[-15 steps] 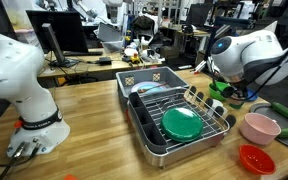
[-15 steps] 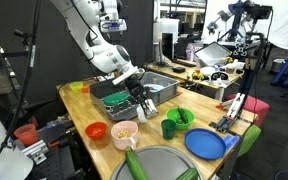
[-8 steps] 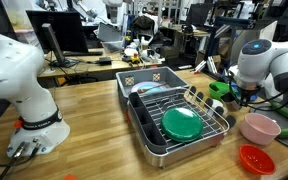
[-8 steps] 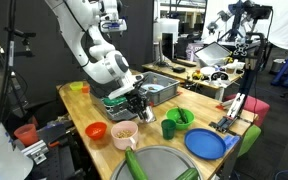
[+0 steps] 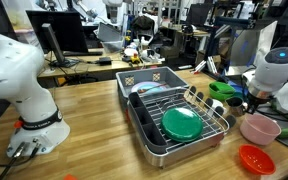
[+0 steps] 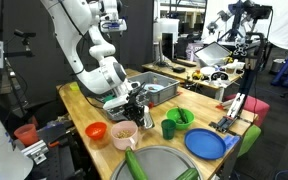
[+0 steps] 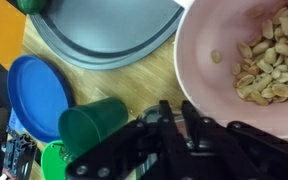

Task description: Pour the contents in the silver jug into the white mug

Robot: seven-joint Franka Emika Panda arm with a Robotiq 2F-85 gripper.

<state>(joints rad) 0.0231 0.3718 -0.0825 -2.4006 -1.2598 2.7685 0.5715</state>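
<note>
A silver jug and a white mug show in the views. My gripper (image 7: 175,112) enters the wrist view from the bottom, its dark fingers (image 7: 165,115) close together with a silver jug between them. It hangs just above the rim of a pink bowl (image 7: 224,60) holding peanuts, with a green cup (image 7: 92,126) beside it. The gripper also shows in both exterior views (image 6: 141,108) (image 5: 249,106), just above the pink bowl (image 6: 124,132) (image 5: 260,128).
A dish rack (image 5: 216,122) holds a green plate (image 5: 181,123). A red bowl (image 6: 96,131), a green cup (image 6: 169,128), a green bowl (image 6: 181,117), a blue plate (image 6: 205,144) and a grey pan (image 6: 169,166) stand round the pink bowl. The table edge is close.
The arm has come down and now sits over the pink bowl. The objects on the table have not moved.
</note>
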